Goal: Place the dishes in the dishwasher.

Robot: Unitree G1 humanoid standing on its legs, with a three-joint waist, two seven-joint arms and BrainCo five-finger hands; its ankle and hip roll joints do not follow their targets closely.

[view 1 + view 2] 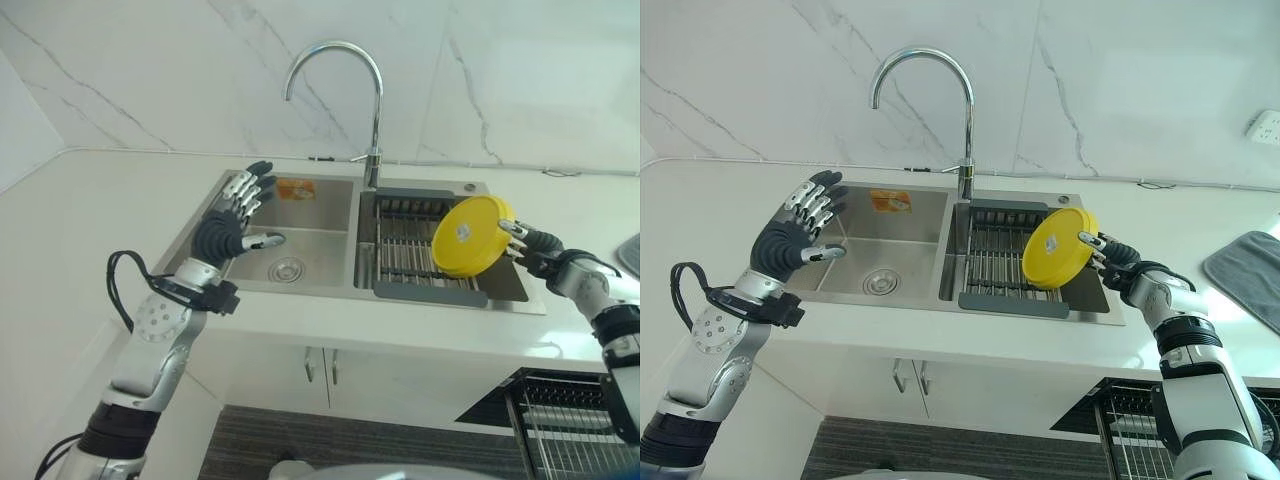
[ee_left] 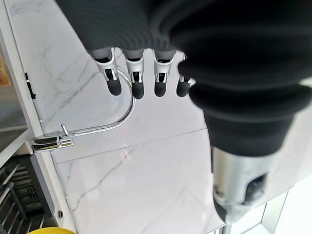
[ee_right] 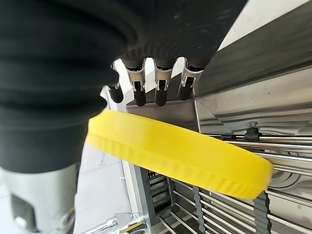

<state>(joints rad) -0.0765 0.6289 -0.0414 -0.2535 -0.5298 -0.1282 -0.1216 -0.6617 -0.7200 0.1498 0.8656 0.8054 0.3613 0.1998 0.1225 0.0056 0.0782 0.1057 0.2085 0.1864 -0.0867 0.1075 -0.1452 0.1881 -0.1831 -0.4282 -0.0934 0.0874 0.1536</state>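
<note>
Yellow plate lifted over the sink rack

The right hand [image 1: 1118, 256] pinches the yellow plate [image 1: 470, 236] by its rim, tilted above the rack [image 1: 405, 250]; its thumb is visible at the plate's edge. The left hand [image 1: 232, 222] hovers over the sink [image 1: 300, 235], fingers spread.

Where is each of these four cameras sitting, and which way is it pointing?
Left eye: on the head, looking down at the sink; both arms show.
Right eye: beside it, same scene, including the yellow plate.
Left wrist: along the open left hand toward the faucet.
Right wrist: along the right hand holding the plate over the rack.
</note>
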